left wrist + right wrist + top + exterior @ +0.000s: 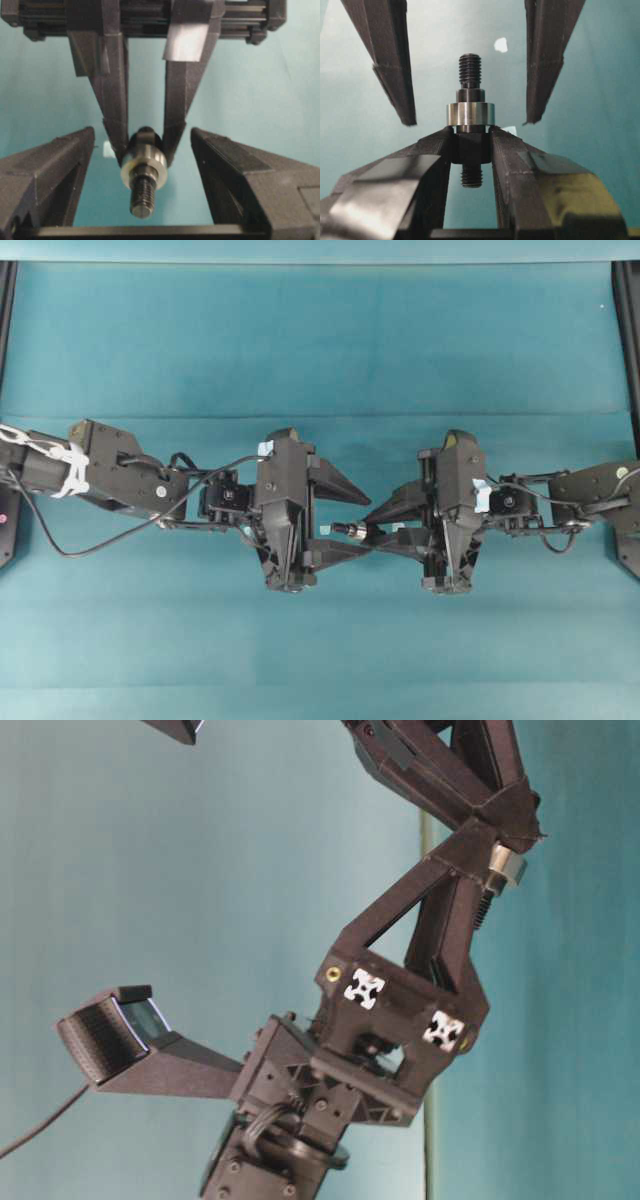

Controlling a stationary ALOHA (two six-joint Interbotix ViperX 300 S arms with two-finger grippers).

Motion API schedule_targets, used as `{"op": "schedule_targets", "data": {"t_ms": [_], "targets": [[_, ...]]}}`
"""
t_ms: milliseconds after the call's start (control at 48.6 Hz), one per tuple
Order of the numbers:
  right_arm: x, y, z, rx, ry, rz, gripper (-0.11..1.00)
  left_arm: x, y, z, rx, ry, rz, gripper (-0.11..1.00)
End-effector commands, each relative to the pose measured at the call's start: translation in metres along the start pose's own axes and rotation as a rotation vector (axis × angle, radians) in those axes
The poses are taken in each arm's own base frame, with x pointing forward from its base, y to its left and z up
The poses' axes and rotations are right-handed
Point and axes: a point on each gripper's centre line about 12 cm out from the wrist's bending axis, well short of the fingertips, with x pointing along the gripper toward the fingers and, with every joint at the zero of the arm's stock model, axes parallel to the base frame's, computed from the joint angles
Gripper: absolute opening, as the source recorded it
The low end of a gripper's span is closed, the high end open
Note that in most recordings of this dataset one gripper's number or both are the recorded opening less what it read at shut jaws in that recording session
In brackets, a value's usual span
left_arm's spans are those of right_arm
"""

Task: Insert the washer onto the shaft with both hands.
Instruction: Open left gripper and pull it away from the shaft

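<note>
The right gripper (470,145) is clamped on the shaft (470,120), its matte black, wedge-shaped fingers (512,160) pinching the thick dark middle section. The shaft is a stepped metal rod with ridged threads at both ends; one threaded end sticks out past the fingertips toward the opposite arm, the other shows between the fingers behind the grip. The washer (470,113), a thick ring of smooth bright grey metal, sits around the shaft just beyond the right fingertips, touching them.

The left gripper (470,120) stands wide open, its two tapered black fingers (395,65) flanking the shaft's threaded tip on either side without touching it or the ring. In the left wrist view the washer (143,162) faces the camera as a shiny disc around the dark thread.

Both arms meet in mid-air above the middle of the smooth teal table (320,340). A small pale scrap (501,45) lies on the table below.
</note>
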Motion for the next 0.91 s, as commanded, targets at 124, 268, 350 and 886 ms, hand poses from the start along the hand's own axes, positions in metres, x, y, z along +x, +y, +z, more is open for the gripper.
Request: {"op": "schedule_targets", "data": {"t_ms": [124, 268, 350, 886], "targets": [[0.0, 0.001, 0.005, 0.012, -0.018, 0.003, 0.0, -0.019, -0.005, 0.013, 0.007, 0.034, -0.004, 0.84], [0.0, 0.002, 0.005, 0.011, -0.018, 0.004, 0.0, -0.039, -0.004, 0.009, 0.01, 0.095, 0.002, 0.84], [0.0, 0.002, 0.005, 0.009, -0.016, 0.004, 0.0, -0.053, -0.004, 0.005, 0.01, 0.12, 0.005, 0.83], [-0.001, 0.001, 0.003, 0.009, -0.013, 0.003, 0.0, -0.11, 0.001, -0.017, 0.045, 0.234, 0.02, 0.83]]}}
